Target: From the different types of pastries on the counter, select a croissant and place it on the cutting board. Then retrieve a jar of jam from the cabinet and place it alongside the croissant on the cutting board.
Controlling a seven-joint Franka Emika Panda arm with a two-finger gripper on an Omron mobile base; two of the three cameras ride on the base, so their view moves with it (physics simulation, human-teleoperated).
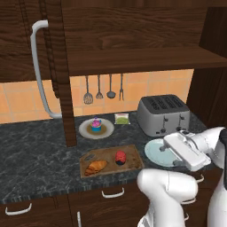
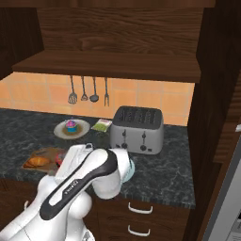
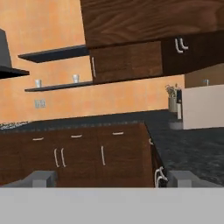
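Left base view: croissant (image 1: 96, 167) and jar of jam (image 1: 120, 156) lie side by side on the cutting board (image 1: 133, 163); my end effector (image 3: 111, 179) stands apart, holding nothing.

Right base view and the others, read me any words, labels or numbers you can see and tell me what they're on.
No text can be read.
The arm carries dark lettering along its link, too blurred to read.
The small green packet by the toaster shows no readable label.
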